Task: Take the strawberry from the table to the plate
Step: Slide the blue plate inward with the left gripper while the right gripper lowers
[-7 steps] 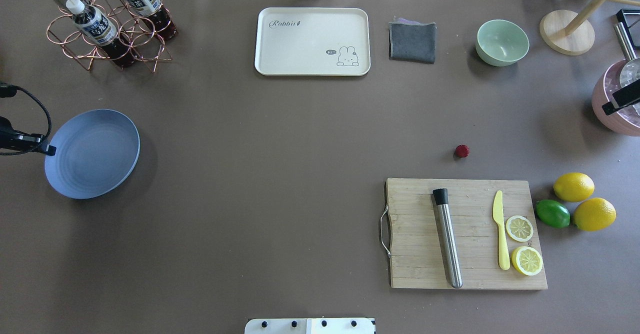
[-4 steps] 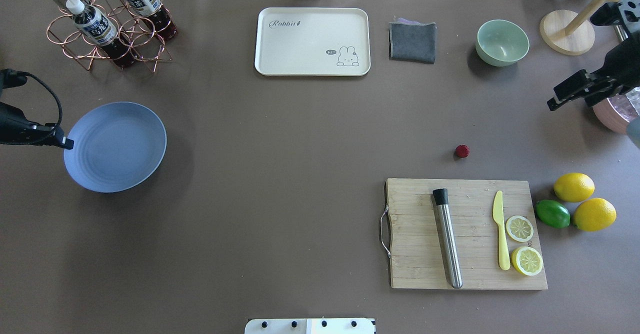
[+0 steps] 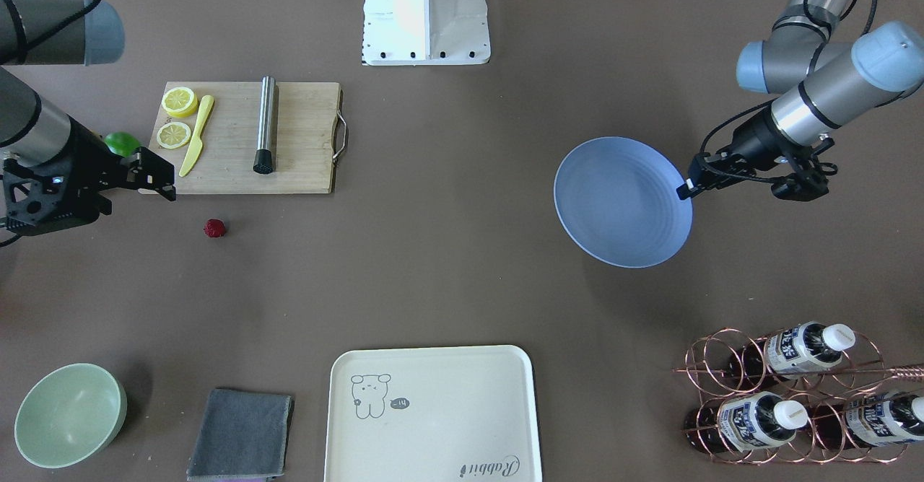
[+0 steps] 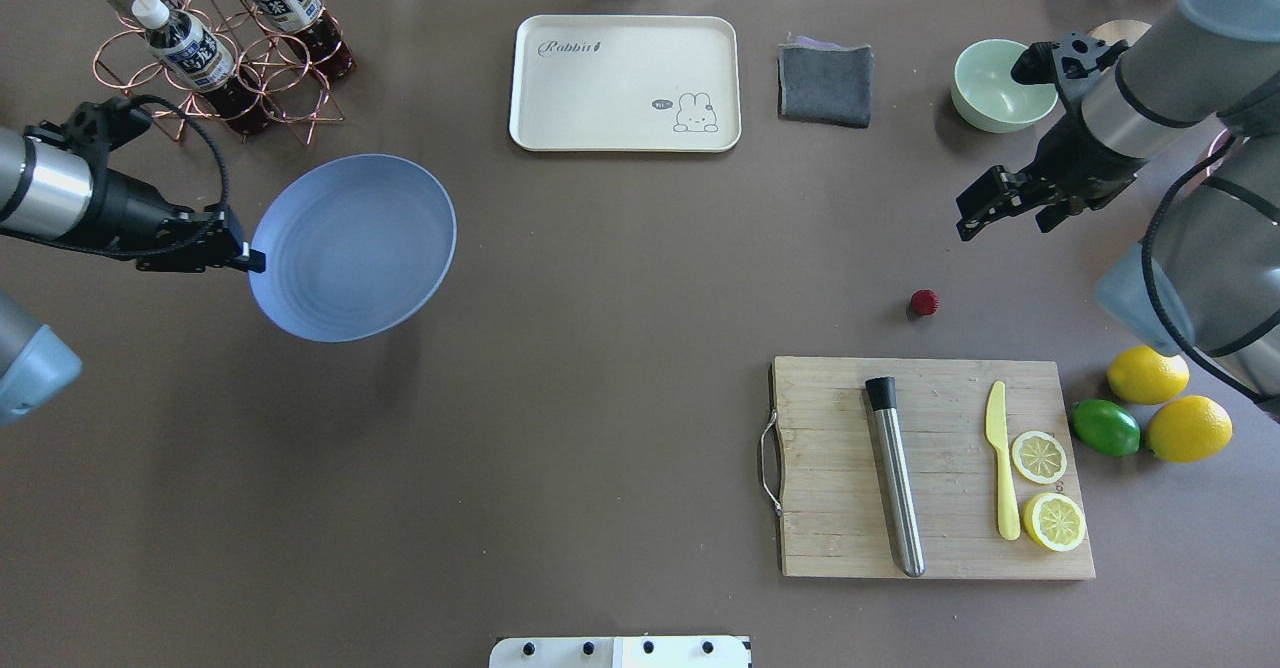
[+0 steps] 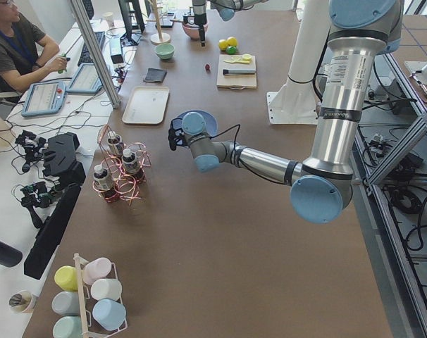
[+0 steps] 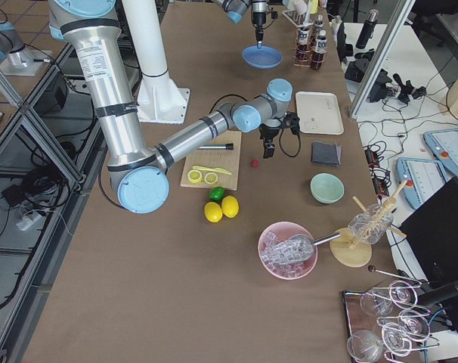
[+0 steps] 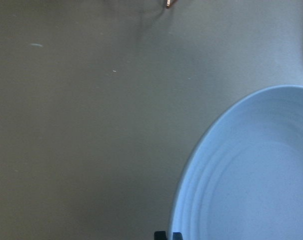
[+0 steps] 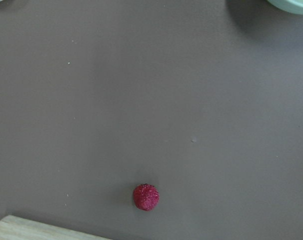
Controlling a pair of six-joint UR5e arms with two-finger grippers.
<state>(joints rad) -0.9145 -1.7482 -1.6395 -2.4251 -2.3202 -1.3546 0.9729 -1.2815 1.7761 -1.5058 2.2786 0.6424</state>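
The strawberry (image 4: pixel 924 301) is a small dark red berry lying on the table (image 4: pixel 600 398), just beyond the far edge of the cutting board; it also shows as the strawberry (image 3: pixel 214 228) and, low in the right wrist view, the strawberry (image 8: pixel 146 196). My right gripper (image 4: pixel 1000 220) hovers open above the table, behind and right of the berry, with nothing in it. My left gripper (image 4: pixel 250 260) is shut on the rim of the pale blue plate (image 4: pixel 352 246), which hangs tilted above the left side of the table. The plate (image 7: pixel 251 175) fills the lower right of the left wrist view.
A wooden cutting board (image 4: pixel 830 508) carries a metal muddler, a yellow knife and lemon slices. Two lemons and a lime (image 4: pixel 1105 427) lie to its right. At the back stand a cream tray (image 4: pixel 625 83), a grey cloth (image 4: pixel 825 83), a green bowl (image 4: pixel 990 98) and a copper bottle rack (image 4: pixel 215 58).
My left arm has carried the plate rightward and farther back, toward the table's middle. My right arm has come in from the right edge toward the strawberry, which has not moved.
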